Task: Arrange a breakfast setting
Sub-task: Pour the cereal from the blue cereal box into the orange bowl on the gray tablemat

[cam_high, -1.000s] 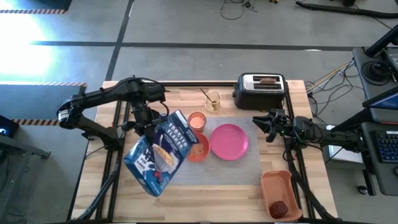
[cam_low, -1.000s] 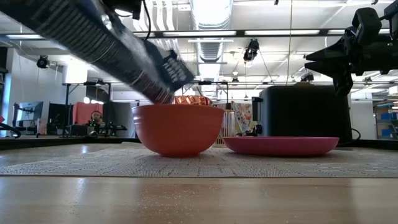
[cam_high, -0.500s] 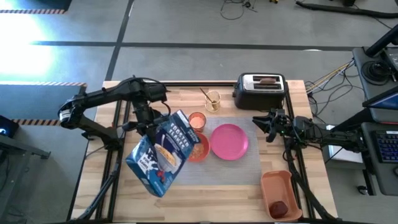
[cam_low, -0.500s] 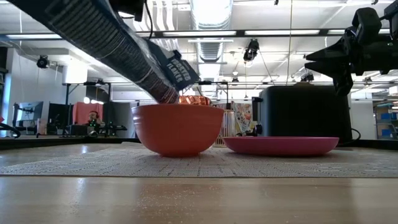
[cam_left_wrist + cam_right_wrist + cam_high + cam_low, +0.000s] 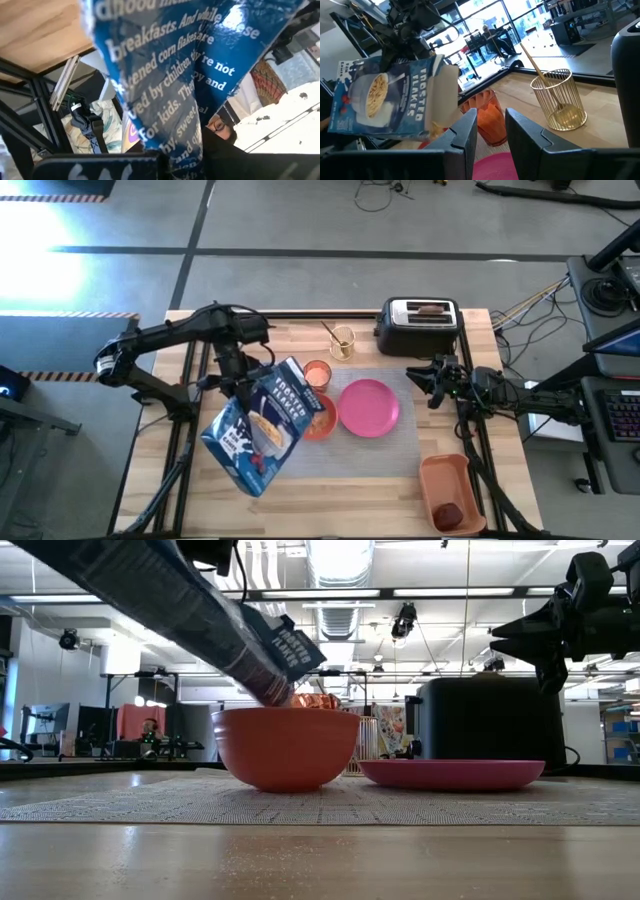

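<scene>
- Since a second ago, the blue cereal box [image 5: 258, 430] has swung a little: its open end now sits further over the orange-red bowl [image 5: 319, 420], and the box body has shifted slightly to the right; everything else holds its place.
- The left gripper [image 5: 236, 385] stays clamped on the box, which tilts mouth-down toward the bowl; in the low view the box [image 5: 170, 600] slants down from upper left, its mouth just above the bowl [image 5: 286, 747] rim.
- Cereal shows heaped in the bowl in the high view.
- The left wrist view is filled by the box's printed blue panel [image 5: 190, 85], held right at the camera.
- The round pink plate [image 5: 369, 407] lies just right of the bowl on the grey woven mat [image 5: 400, 450], nothing on it.
- The small orange cup [image 5: 316, 374] stands just behind the bowl; the gold wire holder [image 5: 343, 341] with the gold spoon [image 5: 331, 333] stands behind that.
- The brown toast slice [image 5: 431, 309] sits in a slot of the black-and-silver toaster [image 5: 418, 327] at the far edge.
- The small dark red fruit [image 5: 450, 512] lies in the rectangular orange tray [image 5: 452, 478] at the near right corner.
- The right gripper [image 5: 420, 381] waits above the mat's right side, beside the plate, fingers [image 5: 465, 135] slightly apart and holding nothing.
</scene>
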